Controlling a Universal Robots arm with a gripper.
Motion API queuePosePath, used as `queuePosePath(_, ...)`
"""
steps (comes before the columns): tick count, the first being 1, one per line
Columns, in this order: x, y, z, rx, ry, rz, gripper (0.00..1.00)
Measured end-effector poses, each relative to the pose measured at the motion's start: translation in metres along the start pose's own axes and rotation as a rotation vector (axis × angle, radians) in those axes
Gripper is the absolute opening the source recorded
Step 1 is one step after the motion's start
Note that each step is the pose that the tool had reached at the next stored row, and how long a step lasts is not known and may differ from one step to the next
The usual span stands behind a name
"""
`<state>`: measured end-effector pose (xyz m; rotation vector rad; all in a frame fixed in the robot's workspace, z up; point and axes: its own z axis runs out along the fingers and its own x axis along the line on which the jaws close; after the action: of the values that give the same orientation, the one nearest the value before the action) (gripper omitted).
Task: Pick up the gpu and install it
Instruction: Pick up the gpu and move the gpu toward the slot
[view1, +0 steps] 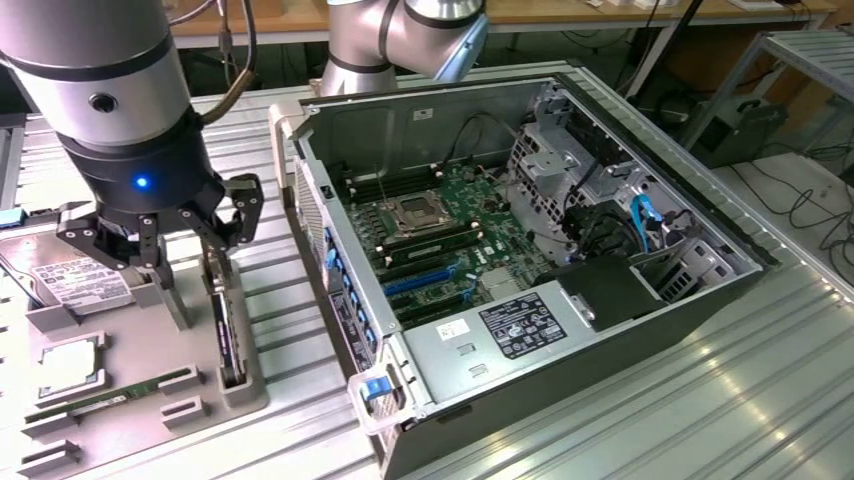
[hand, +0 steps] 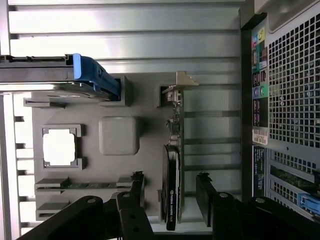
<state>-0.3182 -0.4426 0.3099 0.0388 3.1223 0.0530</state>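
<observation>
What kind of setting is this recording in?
Likely a robotics lab workbench for computer assembly: an open PC tower on a ribbed metal table, a grey fixture tray of components.

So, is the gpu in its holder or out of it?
In: the gpu stands on edge in a slot of the grey tray, open gripper straddling it.

Exterior cam: high, angled down, mid range; computer case (view1: 534, 260) centre, parts tray (view1: 127, 345) at 8 o'clock. Wrist cam: straight down, close over that tray. Shared: tray, case's rear face.
</observation>
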Motion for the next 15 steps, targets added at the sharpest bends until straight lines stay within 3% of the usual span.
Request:
queuePosePath(7, 0.0, -0.0007, 0.0156, 0.0001, 0.0034, 0.002, 0.55)
queuePosePath(15, -0.001, -0.0084, 0.0319, 0.0007, 0.005, 0.007, 0.55)
